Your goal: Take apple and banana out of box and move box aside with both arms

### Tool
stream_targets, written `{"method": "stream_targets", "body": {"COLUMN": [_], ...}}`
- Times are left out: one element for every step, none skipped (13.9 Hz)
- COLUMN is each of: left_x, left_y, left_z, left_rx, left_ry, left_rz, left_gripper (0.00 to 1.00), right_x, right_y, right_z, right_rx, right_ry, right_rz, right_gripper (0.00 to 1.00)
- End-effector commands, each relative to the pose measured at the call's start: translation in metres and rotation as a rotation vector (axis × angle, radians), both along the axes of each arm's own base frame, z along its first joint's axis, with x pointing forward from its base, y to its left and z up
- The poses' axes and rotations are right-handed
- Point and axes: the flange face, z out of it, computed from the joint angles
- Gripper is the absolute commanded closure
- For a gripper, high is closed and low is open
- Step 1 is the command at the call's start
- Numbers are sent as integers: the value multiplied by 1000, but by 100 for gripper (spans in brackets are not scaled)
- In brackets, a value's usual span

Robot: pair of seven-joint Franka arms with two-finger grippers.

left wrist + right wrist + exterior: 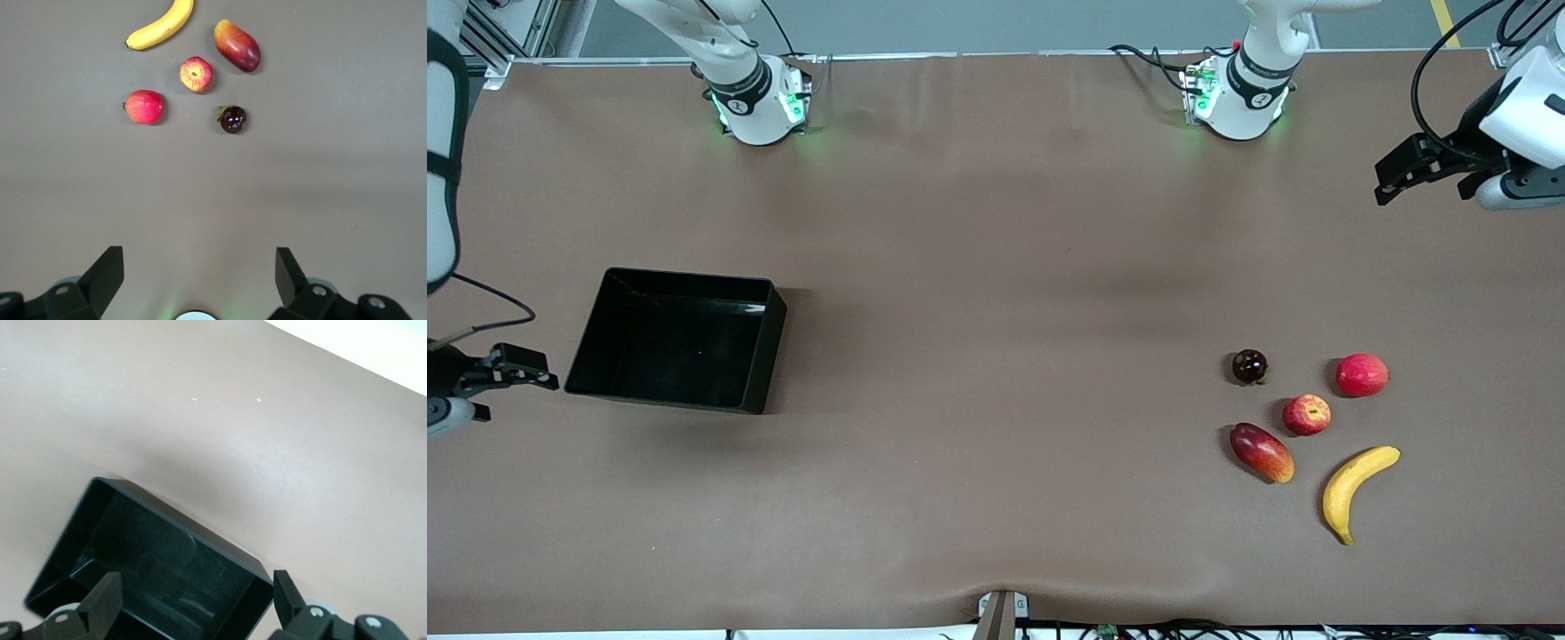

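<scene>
Toward the right arm's end of the surface sits the shallow glossy black plastic box [678, 340], empty as far as I can see, with the right gripper [527, 366] just beside its end wall, jaws spread wide and holding nothing. Well apart from it, toward the left arm's end, the fruit lies loose on the brown surface [996, 267]: the small red apple with the yellowish stem patch [1306, 414] in the middle of the cluster, the long curved yellow banana [1354, 491] nearest the front camera, a plain red-pink round fruit [1361, 374], an elongated red-and-yellow mango-like fruit [1261, 452] and a small dark purple fruit [1249, 365]. The left gripper [1414, 171] hangs in the air over the bare surface at that arm's end, jaws fully apart and empty too.

I judge the work essentially finished (apple and banana out, box set aside), so the step in hand is a clean retreat. My plan for the right arm: lift straight away from the box wall without brushing it, since a light plastic bin would likely slide at a nudge. The left arm I would keep high and well clear of the fruit, because the round ones look ready to roll if touched.
</scene>
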Motion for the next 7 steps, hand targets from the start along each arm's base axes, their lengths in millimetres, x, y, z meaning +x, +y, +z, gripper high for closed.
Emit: {"method": "stream_targets", "body": {"left_x": [-4,-3,-3,-2,-2,-1,0], "left_y": [-3,-3,-4,-4,-3,-3,-3], "left_z": [1,0,0,-1,2,4,3], "left_rx": [-3,-2,-2,-2,-4,-6,-8], "left_ry": [-1,0,0,0,-4,-8,-7], "left_rz": [-22,-25,-28,-28,-27,-27,-27], "left_gripper": [0,0,0,0,0,0,0], "right_x": [-16,-31,-46,-58,-67,-82,-98], "right_y": [44,48,55,64,67,68,68], "right_z": [42,64,76,87,95,104,111], "right_rx": [-16,-10,-9,-17,-23,-29,-29], "right_ry": [19,37,85,123,144,172,179], "right_rz": [59,-12,-97,-166,-187,-193,-206], "right_gripper": [0,0,0,0,0,0,0]}}
